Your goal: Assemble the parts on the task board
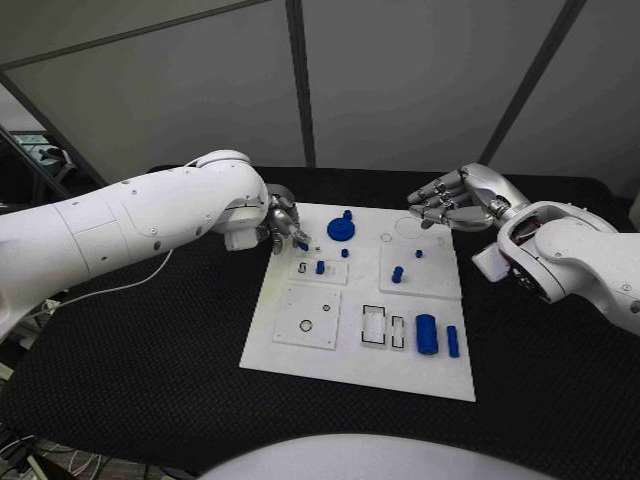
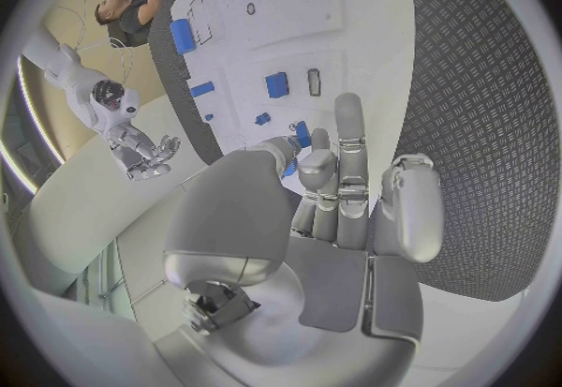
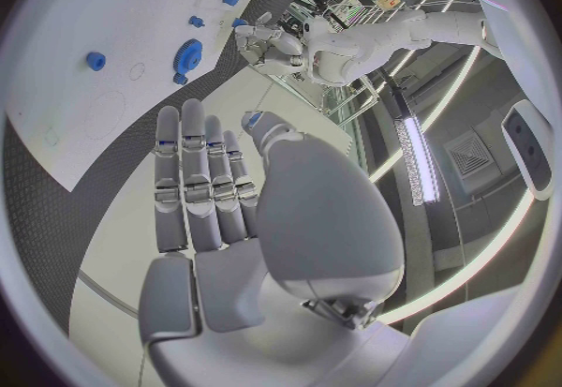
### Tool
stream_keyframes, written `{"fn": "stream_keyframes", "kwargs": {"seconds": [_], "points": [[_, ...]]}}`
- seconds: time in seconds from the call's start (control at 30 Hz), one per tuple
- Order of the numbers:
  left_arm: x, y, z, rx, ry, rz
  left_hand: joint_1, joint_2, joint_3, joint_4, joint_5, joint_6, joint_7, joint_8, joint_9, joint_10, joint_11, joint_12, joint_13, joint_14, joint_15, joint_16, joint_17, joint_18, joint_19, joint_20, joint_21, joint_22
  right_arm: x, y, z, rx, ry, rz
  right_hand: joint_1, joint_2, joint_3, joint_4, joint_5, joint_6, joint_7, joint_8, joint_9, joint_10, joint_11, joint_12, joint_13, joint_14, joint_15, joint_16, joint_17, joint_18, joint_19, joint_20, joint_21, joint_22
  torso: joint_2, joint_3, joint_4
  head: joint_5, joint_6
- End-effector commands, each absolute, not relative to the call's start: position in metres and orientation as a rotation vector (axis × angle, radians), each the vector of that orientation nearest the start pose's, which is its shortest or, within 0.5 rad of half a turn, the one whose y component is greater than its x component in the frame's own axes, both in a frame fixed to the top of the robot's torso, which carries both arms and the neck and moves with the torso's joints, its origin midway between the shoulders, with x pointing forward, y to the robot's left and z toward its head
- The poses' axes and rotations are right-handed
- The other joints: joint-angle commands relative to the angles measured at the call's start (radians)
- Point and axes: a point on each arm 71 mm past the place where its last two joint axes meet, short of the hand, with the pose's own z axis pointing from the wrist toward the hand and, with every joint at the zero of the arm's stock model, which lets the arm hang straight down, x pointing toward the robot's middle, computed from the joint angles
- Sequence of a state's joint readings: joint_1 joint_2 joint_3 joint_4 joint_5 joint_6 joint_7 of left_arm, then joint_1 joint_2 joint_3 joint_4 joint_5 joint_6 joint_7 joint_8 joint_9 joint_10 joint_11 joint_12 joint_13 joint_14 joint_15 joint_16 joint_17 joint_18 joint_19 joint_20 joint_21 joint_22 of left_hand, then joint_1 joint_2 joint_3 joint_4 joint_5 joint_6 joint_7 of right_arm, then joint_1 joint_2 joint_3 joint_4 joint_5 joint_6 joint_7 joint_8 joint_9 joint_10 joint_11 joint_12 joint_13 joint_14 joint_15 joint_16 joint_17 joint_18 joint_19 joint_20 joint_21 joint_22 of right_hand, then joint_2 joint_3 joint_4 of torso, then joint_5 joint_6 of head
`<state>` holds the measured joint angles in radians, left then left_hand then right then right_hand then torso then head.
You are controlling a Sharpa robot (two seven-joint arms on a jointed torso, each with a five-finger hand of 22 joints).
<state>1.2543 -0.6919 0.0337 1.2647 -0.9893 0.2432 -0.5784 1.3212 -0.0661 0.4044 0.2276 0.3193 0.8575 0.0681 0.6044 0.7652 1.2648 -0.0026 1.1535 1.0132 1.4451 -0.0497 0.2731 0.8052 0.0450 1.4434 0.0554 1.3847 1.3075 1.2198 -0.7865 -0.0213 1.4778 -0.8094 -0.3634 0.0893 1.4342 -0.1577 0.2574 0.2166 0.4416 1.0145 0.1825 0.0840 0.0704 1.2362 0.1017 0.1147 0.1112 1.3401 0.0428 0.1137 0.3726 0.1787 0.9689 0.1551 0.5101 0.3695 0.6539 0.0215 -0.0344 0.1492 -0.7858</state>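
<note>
**Task board and hand status**

We find the task board (image 1: pixel 352 345), a white rectangular plate, lying flat at the middle of the black table (image 1: pixel 551 380). It carries raised white sub-plates with dark-outlined recesses. Blue parts sit on it: a gear (image 1: pixel 342 229) near the far edge, a small peg (image 1: pixel 398 273) standing upright on the right sub-plate, and a large cylinder (image 1: pixel 427 334) lying beside a slim bar (image 1: pixel 453 341) near the front right.

We see the left hand (image 1: pixel 281 226) over the board's far left corner, fingers curled down; the left wrist view shows a small blue part (image 2: pixel 298 141) pinched at its fingertips (image 2: pixel 314 162).

We see the right hand (image 1: pixel 453 200) above the board's far right corner, fingers loosely bent and apart, holding nothing.
</note>
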Motion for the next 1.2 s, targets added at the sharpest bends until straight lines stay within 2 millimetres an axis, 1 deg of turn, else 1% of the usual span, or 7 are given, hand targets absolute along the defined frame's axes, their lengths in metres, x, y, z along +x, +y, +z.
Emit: {"fn": "stream_keyframes", "kwargs": {"seconds": [0.03, 0.23, 0.37, 0.6, 0.77, 0.93, 1.2], "points": [[0.532, 0.218, -0.192, -0.295, 2.279, -0.36, 0.004, -0.016, 0.078, -0.07, -0.007, -0.003, -0.006, 0.003, 0.002, 0.001, -0.004, -0.004, -0.002, 0.005, -0.004, 0.0, 0.001, 0.013, 0.003, -0.002, 0.005, 0.038, 0.501, -0.186, -0.167, 0.375, 1.645, 1.097, -0.002, 0.006, 0.004, -0.003, 0.004, 0.003, -0.003, 0.004, 0.001, 0.007, 0.002, 0.005, -0.001, 0.009, 0.002, -0.005, 0.001, 0.004, 0.007, 0.002, -0.007, -0.002, 0.0, -0.0002, -0.0015, 0.003, 0.0], [0.523, 0.219, -0.191, -0.226, 2.23, -0.342, 0.008, -0.042, 0.105, -0.095, -0.009, 0.001, -0.008, 0.004, -0.001, 0.011, -0.007, -0.004, -0.002, 0.006, -0.005, 0.0, 0.002, 0.011, 0.008, -0.004, 0.011, 0.047, 0.501, -0.186, -0.167, 0.376, 1.645, 1.096, -0.003, 0.007, 0.005, -0.002, 0.006, 0.003, -0.002, 0.004, 0.001, 0.007, 0.002, 0.005, -0.002, 0.009, 0.002, -0.006, 0.001, 0.004, 0.007, 0.002, -0.007, -0.002, 0.0, -0.0003, -0.0022, 0.005, 0.0], [0.516, 0.218, -0.193, -0.203, 2.21, -0.343, 0.012, -0.051, 0.115, -0.104, -0.009, 0.003, -0.008, 0.003, -0.004, 0.016, -0.007, -0.003, -0.002, 0.007, -0.006, 0.0, 0.002, 0.009, 0.012, -0.005, 0.016, 0.054, 0.501, -0.186, -0.167, 0.376, 1.646, 1.096, -0.003, 0.007, 0.005, -0.002, 0.006, 0.003, -0.002, 0.004, 0.001, 0.007, 0.002, 0.005, -0.002, 0.009, 0.002, -0.006, 0.001, 0.004, 0.007, 0.002, -0.007, -0.002, 0.001, -0.0004, -0.0022, 0.007, 0.0], [0.509, 0.215, -0.196, -0.184, 2.188, -0.341, 0.014, -0.057, 0.123, -0.11, -0.009, 0.006, -0.008, 0.002, -0.006, 0.021, -0.007, -0.001, 0.0, 0.007, -0.007, 0.001, 0.002, 0.008, 0.016, -0.005, 0.021, 0.06, 0.501, -0.186, -0.167, 0.375, 1.646, 1.096, -0.003, 0.008, 0.006, -0.002, 0.008, 0.003, -0.002, 0.004, 0.001, 0.007, 0.002, 0.005, -0.002, 0.009, 0.002, -0.006, 0.001, 0.004, 0.008, 0.002, -0.007, -0.002, 0.001, -0.0004, -0.0012, 0.009, -0.001], [0.505, 0.212, -0.199, -0.16, 2.182, -0.328, 0.013, -0.059, 0.127, -0.112, -0.009, 0.008, -0.008, 0.002, -0.007, 0.025, -0.007, 0.001, 0.003, 0.007, -0.007, 0.001, 0.002, 0.008, 0.016, -0.005, 0.021, 0.061, 0.502, -0.186, -0.168, 0.375, 1.646, 1.097, -0.003, 0.008, 0.006, -0.002, 0.008, 0.003, -0.002, 0.004, 0.001, 0.007, 0.002, 0.005, -0.002, 0.009, 0.002, -0.006, 0.001, 0.004, 0.008, 0.002, -0.007, -0.002, 0.003, 0.0002, -0.0031, 0.012, -0.003], [0.501, 0.21, -0.204, -0.15, 2.193, -0.319, 0.013, -0.059, 0.127, -0.112, -0.009, 0.008, -0.008, 0.002, -0.007, 0.025, -0.008, 0.001, 0.003, 0.007, -0.007, 0.001, 0.002, 0.008, 0.017, -0.005, 0.022, 0.061, 0.502, -0.186, -0.168, 0.375, 1.647, 1.096, -0.003, 0.008, 0.006, -0.002, 0.008, 0.003, -0.002, 0.004, 0.001, 0.007, 0.002, 0.005, -0.002, 0.009, 0.002, -0.006, 0.001, 0.004, 0.008, 0.002, -0.007, -0.002, 0.002, -0.0004, -0.0022, 0.011, -0.006], [0.498, 0.209, -0.209, -0.148, 2.213, -0.302, 0.011, -0.06, 0.13, -0.112, -0.009, 0.011, -0.008, 0.002, -0.007, 0.027, -0.008, 0.001, 0.002, 0.008, -0.007, 0.001, 0.002, 0.008, 0.017, -0.005, 0.021, 0.06, 0.502, -0.186, -0.168, 0.375, 1.647, 1.096, -0.003, 0.008, 0.006, -0.002, 0.008, 0.003, -0.002, 0.004, 0.001, 0.007, 0.002, 0.005, -0.002, 0.009, 0.002, -0.006, 0.001, 0.004, 0.008, 0.002, -0.007, -0.002, 0.002, -0.0003, -0.0018, 0.01, -0.008]]}}
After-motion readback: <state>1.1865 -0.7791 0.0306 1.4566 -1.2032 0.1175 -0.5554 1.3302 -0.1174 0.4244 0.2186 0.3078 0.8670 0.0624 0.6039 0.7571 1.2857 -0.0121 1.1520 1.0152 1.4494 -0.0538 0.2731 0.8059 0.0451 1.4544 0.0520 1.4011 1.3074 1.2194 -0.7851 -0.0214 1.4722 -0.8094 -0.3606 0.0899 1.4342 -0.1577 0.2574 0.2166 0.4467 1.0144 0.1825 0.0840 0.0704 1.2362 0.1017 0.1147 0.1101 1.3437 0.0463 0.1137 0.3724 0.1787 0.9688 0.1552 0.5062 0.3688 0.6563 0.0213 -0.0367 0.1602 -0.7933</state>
